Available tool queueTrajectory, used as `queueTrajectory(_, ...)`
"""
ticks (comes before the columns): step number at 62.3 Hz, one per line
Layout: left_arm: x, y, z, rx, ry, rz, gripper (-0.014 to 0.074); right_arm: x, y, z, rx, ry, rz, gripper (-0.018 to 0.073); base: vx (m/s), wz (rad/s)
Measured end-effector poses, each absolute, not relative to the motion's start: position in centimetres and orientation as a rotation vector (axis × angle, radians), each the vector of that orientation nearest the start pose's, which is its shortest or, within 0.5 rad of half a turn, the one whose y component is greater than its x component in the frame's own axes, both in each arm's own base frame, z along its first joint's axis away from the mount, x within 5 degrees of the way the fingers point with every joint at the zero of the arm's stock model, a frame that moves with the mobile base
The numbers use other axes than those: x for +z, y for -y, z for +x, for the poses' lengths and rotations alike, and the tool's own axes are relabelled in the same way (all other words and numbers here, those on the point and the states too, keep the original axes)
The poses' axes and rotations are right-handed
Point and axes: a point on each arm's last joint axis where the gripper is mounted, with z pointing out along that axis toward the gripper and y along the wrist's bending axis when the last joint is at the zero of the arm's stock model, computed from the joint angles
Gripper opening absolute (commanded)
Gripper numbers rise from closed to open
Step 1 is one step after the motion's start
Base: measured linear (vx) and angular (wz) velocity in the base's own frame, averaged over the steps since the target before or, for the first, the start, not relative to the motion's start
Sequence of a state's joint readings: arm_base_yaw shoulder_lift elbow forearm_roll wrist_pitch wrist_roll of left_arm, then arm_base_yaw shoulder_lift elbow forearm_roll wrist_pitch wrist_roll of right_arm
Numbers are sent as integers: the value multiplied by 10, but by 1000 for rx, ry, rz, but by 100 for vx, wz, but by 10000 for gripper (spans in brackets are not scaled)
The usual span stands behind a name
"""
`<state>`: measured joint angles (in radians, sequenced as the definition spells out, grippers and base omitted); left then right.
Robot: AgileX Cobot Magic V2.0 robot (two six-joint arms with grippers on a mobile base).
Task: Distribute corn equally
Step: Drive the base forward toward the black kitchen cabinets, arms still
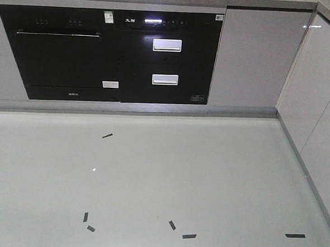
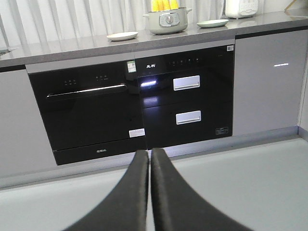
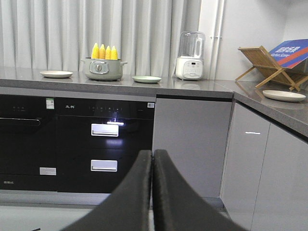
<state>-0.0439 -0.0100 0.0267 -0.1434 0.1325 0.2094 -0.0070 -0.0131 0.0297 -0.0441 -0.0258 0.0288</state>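
The left gripper [image 2: 149,152] pointed toward the kitchen cabinets. Its two black fingers [image 2: 127,192] were pressed together along their length, with nothing between them. Far above the fingertips and to their left, a white plate [image 2: 121,35] lay on the grey counter [image 2: 57,50]. Almost straight above the fingertips, a little to the right, stood a pot [image 2: 166,21] with the corn [image 2: 166,5] standing upright inside it. The yellow cobs rose over the rim, and this view cut off their tops. A green plate [image 2: 212,23] lay near the pot on its right side. Under the counter, a black oven [image 2: 86,110] was up and left of the fingertips, and two drawers [image 2: 202,91] with silver handles were up and right of them.

The right gripper [image 3: 152,152] was closed in the same way, finger against finger, and it held nothing. In its view the pot with four cobs stood up and left of the fingertips, between the white plate and the green plate. Up and right of the fingertips was a blender [image 3: 191,55]. Farther right, on the side counter, were a wooden rack [image 3: 262,62] and a third plate [image 3: 284,95]. The corn was well apart from both grippers.

In the front view the floor [image 1: 206,176] had some short dark tape marks [image 1: 189,236].
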Motion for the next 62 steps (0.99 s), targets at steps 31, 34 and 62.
queueTrajectory(31, 193, 4, 56, 2, -1628, 105, -6, 206, 0, 56, -17, -1474, -7, -4, 5, -1)
queueTrajectory(34, 193, 4, 56, 2, -1628, 105, -6, 206, 0, 56, -17, -1474, -7, -4, 2, 3)
queueTrajectory(62, 193, 4, 56, 2, -1628, 105, -6, 206, 0, 56, -17, -1474, -7, -4, 1, 0)
